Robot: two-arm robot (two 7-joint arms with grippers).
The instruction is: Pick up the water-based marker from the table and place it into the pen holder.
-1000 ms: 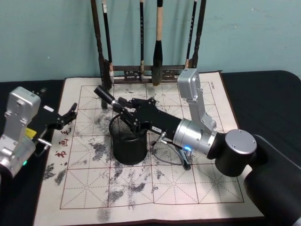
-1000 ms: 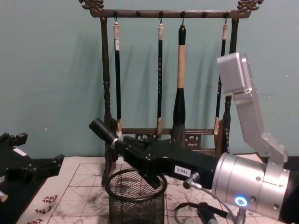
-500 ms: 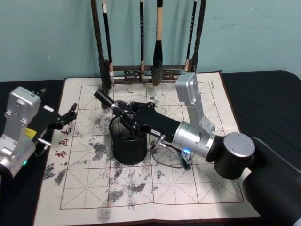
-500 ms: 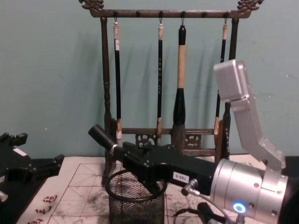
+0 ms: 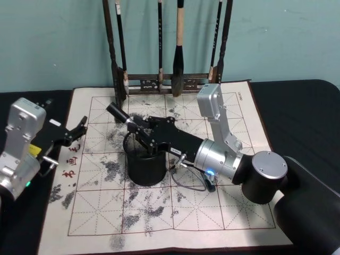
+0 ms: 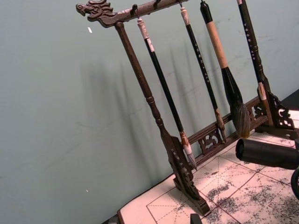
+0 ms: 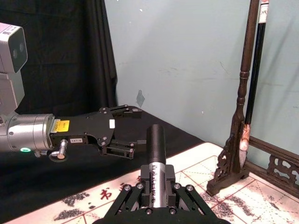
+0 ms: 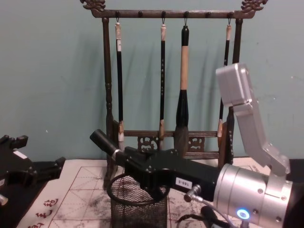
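Note:
The water-based marker point(image 5: 118, 115) is a thick black pen, tilted, with its free end pointing up and toward the brush rack. My right gripper point(image 5: 136, 127) is shut on its lower part, directly above the pen holder point(image 5: 143, 169), a short black mesh cup on the mat. From the chest view the marker point(image 8: 102, 141) juts out of the gripper point(image 8: 125, 155) just over the holder's rim point(image 8: 112, 191). The right wrist view looks along the marker point(image 7: 155, 140) clamped between the fingers point(image 7: 145, 173). My left gripper point(image 5: 78, 131) hovers open over the mat's left edge, apart from everything.
A tall dark wooden brush rack point(image 5: 170, 82) with hanging brushes stands at the mat's far edge. The holder rests on a cream calligraphy mat point(image 5: 159, 218) with ink smudges. A thin cable point(image 5: 186, 183) loops on the mat beside the holder. Black tabletop point(image 5: 297, 106) surrounds the mat.
My right gripper has sunk slightly with the marker, closer to the holder's rim. The left arm has not moved.

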